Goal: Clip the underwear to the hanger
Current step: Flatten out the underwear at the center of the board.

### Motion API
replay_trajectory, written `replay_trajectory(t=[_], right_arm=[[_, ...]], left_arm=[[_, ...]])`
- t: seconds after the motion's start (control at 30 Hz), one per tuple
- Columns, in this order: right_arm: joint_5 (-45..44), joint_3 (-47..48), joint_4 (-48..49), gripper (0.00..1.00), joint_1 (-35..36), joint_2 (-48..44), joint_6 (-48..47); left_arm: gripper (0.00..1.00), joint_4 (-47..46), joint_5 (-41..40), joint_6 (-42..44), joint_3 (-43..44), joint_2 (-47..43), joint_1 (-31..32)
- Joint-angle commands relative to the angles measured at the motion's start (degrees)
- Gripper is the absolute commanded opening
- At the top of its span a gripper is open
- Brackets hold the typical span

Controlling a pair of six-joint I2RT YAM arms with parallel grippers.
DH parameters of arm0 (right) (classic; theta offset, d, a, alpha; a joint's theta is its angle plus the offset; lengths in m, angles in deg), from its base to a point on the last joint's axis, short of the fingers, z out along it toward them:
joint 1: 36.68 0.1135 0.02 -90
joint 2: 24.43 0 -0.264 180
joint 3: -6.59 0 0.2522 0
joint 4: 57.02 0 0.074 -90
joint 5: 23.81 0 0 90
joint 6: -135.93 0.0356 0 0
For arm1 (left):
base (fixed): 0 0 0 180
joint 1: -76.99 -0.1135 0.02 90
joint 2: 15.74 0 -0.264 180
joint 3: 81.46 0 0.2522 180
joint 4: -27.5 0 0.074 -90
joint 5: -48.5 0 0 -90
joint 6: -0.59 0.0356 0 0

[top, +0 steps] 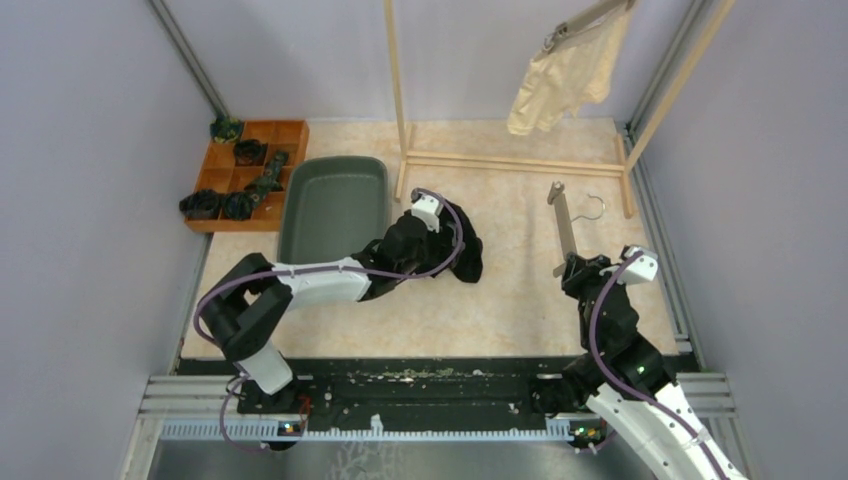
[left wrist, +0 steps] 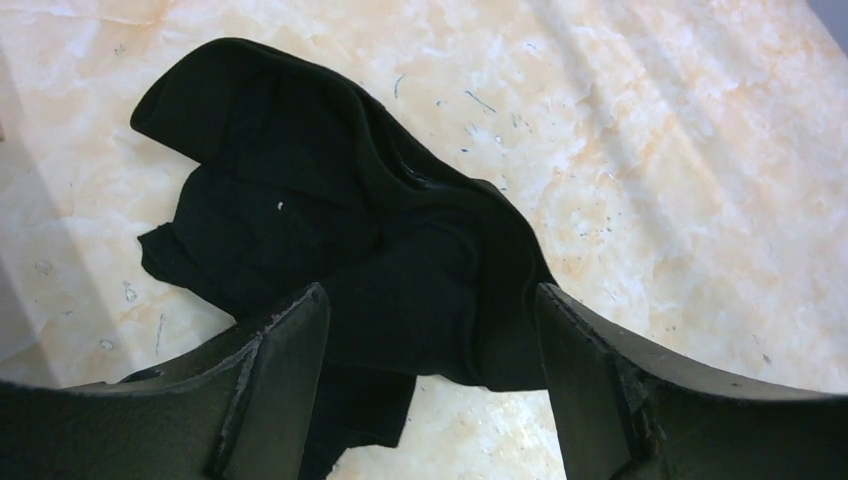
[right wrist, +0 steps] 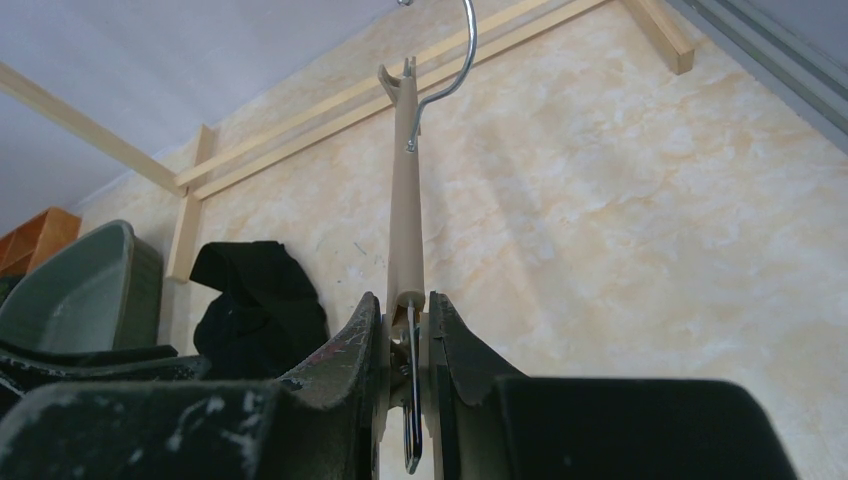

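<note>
The black underwear [top: 468,250] lies crumpled on the marble-patterned table, right of a grey tub. My left gripper [top: 447,232] hovers over it and is open. In the left wrist view the black underwear [left wrist: 330,220] runs between the spread fingers [left wrist: 285,380], with a fold of cloth in the gap. The cream underwear [top: 560,75] hangs clipped on a hanger at the rack's top. My right gripper [top: 582,265] is shut on the near clip end of a wooden hanger [top: 565,225], which stands off the table with its metal hook [right wrist: 455,60] sticking out to the right from its middle. The right gripper [right wrist: 408,325] pinches the hanger [right wrist: 405,200].
A grey-green tub [top: 335,205] stands left of the black garment. A wooden compartment tray [top: 245,170] with dark items sits at the far left. The wooden rack's base rails [top: 510,162] cross the back, with uprights rising from them. Grey walls close in both sides.
</note>
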Motion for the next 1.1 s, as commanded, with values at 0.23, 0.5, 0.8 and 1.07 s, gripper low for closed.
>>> replay_trajectory(t=[0.23, 0.5, 0.8, 1.07], right_arm=[[-0.06, 2.02, 3.53, 0.00, 0.27, -0.08, -0.51], [0.03, 1.77, 3.90, 0.00, 0.25, 0.18, -0.54], [0.20, 1.76, 4.11, 0.00, 0.25, 0.33, -0.59], [0.38, 1.58, 4.27, 0.00, 0.27, 0.49, -0.58]], left_arm=[[0.80, -5.86, 7.52, 0.14, 2.58, 8.02, -3.23], [0.80, -7.61, 7.22, 1.70, 4.36, 12.00, -3.29], [0.78, -7.23, 5.09, 2.53, 6.18, 15.89, -3.30], [0.62, -8.07, 5.68, 3.74, 6.06, 18.76, -3.26]])
